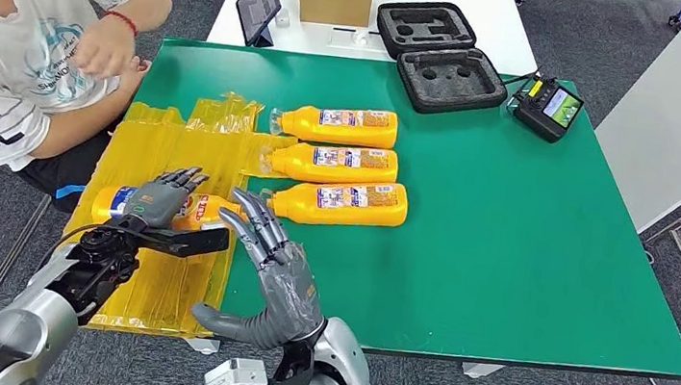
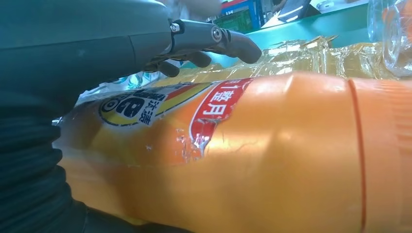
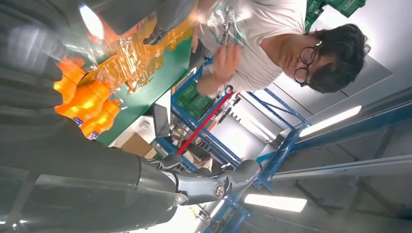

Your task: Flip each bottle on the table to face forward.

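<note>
On crinkled yellow film [image 1: 167,149], left hand [image 1: 159,203] is open over glossy orange bottle [image 2: 272,155] (label torn).

The head view is bright and even, with soft shadows and lines bending at the edges. Shiny spots glare on the yellow plastic sheets [image 1: 167,149]. The right wrist view is blurry, with long ceiling lights [image 3: 330,121] glowing white.
</note>
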You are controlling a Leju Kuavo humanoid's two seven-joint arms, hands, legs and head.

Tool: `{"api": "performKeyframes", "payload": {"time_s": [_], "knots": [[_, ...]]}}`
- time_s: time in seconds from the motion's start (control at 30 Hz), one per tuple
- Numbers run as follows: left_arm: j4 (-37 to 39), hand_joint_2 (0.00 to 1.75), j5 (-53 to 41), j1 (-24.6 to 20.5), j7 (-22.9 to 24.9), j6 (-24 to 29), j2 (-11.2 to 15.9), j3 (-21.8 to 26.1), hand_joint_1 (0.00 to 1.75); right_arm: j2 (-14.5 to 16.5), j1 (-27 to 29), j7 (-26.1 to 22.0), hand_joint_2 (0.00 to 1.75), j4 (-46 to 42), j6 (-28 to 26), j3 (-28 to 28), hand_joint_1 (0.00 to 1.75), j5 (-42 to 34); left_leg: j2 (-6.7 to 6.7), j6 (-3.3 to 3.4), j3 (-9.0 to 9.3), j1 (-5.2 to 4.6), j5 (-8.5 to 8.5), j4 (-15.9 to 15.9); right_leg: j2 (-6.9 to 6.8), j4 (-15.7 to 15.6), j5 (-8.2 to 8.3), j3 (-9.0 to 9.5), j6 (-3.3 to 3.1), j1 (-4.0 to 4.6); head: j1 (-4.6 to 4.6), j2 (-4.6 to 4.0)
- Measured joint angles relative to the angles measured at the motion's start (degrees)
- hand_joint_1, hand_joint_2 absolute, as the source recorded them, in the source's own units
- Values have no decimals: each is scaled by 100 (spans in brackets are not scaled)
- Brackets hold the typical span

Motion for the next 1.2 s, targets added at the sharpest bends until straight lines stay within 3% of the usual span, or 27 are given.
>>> {"api": "performKeyframes", "payload": {"time_s": [0.1, 0.23, 0.3, 0.37, 0.53, 0.67, 0.93, 1.0, 1.07, 1.1, 1.2], "knots": [[2, 175, 465, -28, -339, -449, 3, 53, 0, -1, 0, 7, 175, 0, 29, -2, 0, -1, 0, 0, 2, 0, 0, 0, -1, 0, 0, 3, 0, 0, 0, 0], [0, 175, 1634, -168, -1103, -2092, 34, 326, 0, -4, -35, 16, 175, 40, 66, -4, 0, -77, -3, -1, 20, 0, -2, -3, -5, 0, -3, 24, -1, 0, -1, 0], [0, 175, 2058, -235, -1264, -2807, 60, 477, 0, -4, -75, 6, 175, 86, 66, -4, 0, -132, -4, -1, 30, 1, -3, -3, -5, 0, -6, 34, -1, 0, -1, 0], [0, 175, 2219, -257, -1325, -3100, 76, 583, 0, -4, -107, -9, 175, 125, 66, -4, 0, -162, -5, -1, 34, 1, -3, -4, -5, 0, -6, 38, -1, 0, -1, 0], [0, 175, 2278, -260, -1356, -3186, 88, 728, 0, -4, -145, -28, 175, 203, 66, -4, 0, -179, -5, 0, 41, -1, -2, -3, -5, 0, -5, 46, 0, -2, 1, 0], [0, 0, 2303, -260, -1357, -3213, 90, 772, 0, -4, -166, -28, 175, 244, 66, -4, 0, -180, -5, 0, 41, -1, -3, -2, -4, 0, -5, 46, 1, -2, 0, 0], [9, 0, 3647, -304, -1081, -4396, 78, 1162, 0, -4, -175, 9, 175, 292, 31, -2, 0, -179, -4, -1, 44, 0, -3, -3, -4, 0, -5, 45, 0, -1, -1, 0], [-2, 0, 4030, -246, -1136, -4205, 41, 1327, 0, -4, -164, 46, 175, 296, 4, -2, 0, -140, -4, -1, 44, 0, -2, -2, -4, 0, -6, 44, 0, -1, 1, 0], [-58, 0, 4280, -142, -1317, -3460, -11, 1461, 0, -4, -138, 90, 175, 294, -10, -2, 0, -71, -4, -1, 42, 0, -2, -2, -4, 0, -5, 40, 0, -2, 2, 0], [-113, 0, 4333, -74, -1440, -2829, -42, 1504, 0, -4, -119, 111, 175, 291, -12, -2, 0, -33, -2, -1, 39, -1, -2, -2, -2, 0, -4, 37, 0, -2, 2, 0], [-514, 0, 4336, 197, -1819, -209, -124, 1504, 0, -12, -51, 160, 175, 268, -51, -1, 0, 35, 10, -1, 28, -1, -3, 0, 9, 0, 0, 21, 0, -2, 0, 0]]}}
